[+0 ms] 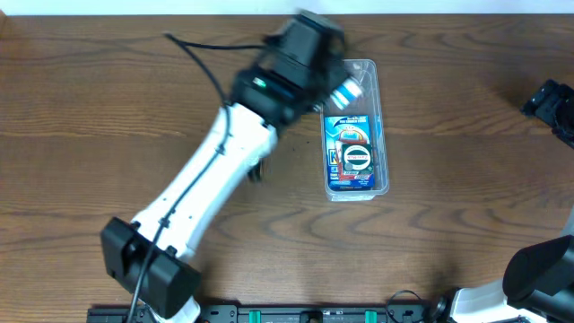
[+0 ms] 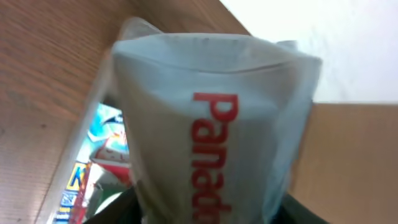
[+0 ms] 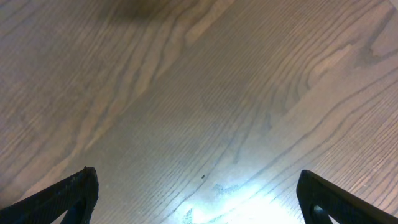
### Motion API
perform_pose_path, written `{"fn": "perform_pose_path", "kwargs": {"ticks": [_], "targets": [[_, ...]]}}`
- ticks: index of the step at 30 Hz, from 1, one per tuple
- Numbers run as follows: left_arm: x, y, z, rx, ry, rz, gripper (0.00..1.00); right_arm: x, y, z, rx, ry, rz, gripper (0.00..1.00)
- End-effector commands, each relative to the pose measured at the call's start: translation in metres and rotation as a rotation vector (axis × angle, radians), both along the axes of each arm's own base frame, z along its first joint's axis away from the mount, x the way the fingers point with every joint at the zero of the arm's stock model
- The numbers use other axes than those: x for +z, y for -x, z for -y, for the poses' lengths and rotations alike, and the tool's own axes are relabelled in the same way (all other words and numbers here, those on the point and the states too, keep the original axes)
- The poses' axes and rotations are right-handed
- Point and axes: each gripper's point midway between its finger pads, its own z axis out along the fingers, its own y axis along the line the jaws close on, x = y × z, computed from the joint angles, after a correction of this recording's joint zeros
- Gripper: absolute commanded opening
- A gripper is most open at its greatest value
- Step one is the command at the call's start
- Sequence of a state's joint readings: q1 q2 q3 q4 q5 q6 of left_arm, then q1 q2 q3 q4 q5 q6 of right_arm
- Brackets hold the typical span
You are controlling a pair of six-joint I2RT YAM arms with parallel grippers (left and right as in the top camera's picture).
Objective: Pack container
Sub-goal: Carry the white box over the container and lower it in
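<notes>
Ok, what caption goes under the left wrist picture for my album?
White packet with red letters, up close, over the clear container on the wooden table.

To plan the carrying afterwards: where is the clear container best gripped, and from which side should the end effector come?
Probably the right long wall's rim of the container, at the end nearer the robot, coming from above. It lies flat and open-topped; the left end effector with a white packet crowds the far end, and the blue card covers only the nearer half of the floor.
</notes>
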State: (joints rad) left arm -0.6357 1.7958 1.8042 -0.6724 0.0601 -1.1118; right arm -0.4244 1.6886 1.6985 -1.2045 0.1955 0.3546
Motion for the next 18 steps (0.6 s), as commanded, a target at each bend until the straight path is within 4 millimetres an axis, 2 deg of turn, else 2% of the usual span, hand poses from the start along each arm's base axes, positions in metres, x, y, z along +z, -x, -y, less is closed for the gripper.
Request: {"fn": "perform_pose_path", "kwargs": {"ticks": [1, 5, 10, 13, 18], "targets": [[0.009, -0.003, 0.0, 0.033, -0.174, 0.148, 0.53, 0.004, 0.003, 0.003, -0.003, 0.015, 0.002, 0.99], [0.001, -0.002, 0.022, -0.057, -0.263, 0.22, 0.55, 0.004, 0.003, 0.004, -0.003, 0.015, 0.002, 0.99], [-0.025, -0.019, 0.037, -0.144, -0.352, 0.267, 0.58, 0.004, 0.003, 0.004, -0.003, 0.015, 0.002, 0.99], [-0.044, -0.032, 0.039, -0.19, -0.416, 0.285, 0.58, 0.004, 0.003, 0.004, -0.003, 0.015, 0.002, 0.99], [-0.072, -0.044, 0.028, -0.202, -0.477, 0.244, 0.58, 0.004, 0.003, 0.003, -0.003, 0.015, 0.002, 0.99]]}}
